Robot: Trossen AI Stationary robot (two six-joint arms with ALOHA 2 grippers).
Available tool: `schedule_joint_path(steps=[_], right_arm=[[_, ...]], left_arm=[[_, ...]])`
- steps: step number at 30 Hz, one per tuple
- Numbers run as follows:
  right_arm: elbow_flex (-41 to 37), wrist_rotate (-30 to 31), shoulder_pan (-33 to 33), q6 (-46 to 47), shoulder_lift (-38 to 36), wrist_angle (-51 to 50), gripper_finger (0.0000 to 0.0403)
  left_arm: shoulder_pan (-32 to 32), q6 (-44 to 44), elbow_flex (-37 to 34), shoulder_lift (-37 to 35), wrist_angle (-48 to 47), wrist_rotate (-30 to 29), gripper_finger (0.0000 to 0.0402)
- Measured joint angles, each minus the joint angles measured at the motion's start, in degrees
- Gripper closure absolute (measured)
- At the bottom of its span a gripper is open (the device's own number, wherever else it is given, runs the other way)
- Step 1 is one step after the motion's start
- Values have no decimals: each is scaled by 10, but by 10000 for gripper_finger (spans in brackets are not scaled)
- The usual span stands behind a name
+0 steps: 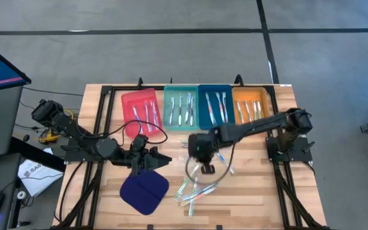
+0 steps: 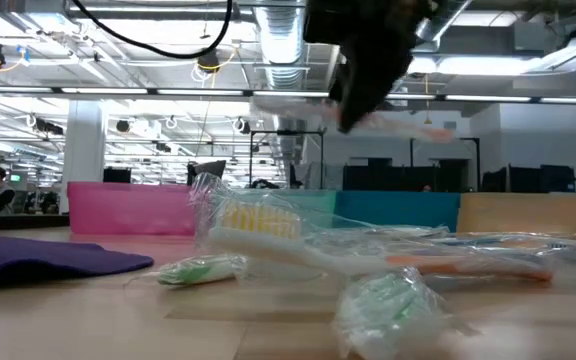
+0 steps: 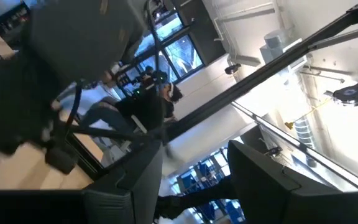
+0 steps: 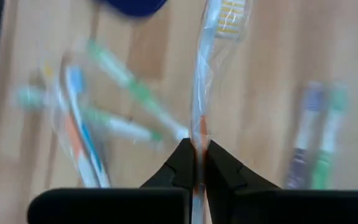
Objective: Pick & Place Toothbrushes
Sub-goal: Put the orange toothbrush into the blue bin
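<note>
We see a wrapped toothbrush (image 4: pixel 199 93) with yellow bristles, lifted clear of the counter (image 1: pixel 248 191). More wrapped toothbrushes (image 1: pixel 193 188), with green, orange and blue accents, lie scattered near the counter's front edge; others lie in the back-edge trays (image 1: pixel 197 91).

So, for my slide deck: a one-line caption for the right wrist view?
Right gripper shut on a wrapped toothbrush, lifted above loose toothbrushes on the table.

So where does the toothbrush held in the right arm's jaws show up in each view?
High view: mid-table, under the right gripper, barely visible.
Low view: held toothbrush, top centre, above the pile.
Left wrist view: not in it.
Right wrist view: centre, rising from shut jaws.
Shared landmark: dark blue pad.
</note>
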Motion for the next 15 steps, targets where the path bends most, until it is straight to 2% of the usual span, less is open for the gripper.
schedule_joint_path(steps=[5, 15], right_arm=[[1, 0, -89, 112, -42, 6, 393], [1, 0, -305, 330, -63, 15, 393]], left_arm=[[15, 11, 0, 0, 5, 7, 224], [77, 34, 0, -55, 13, 186, 224]])
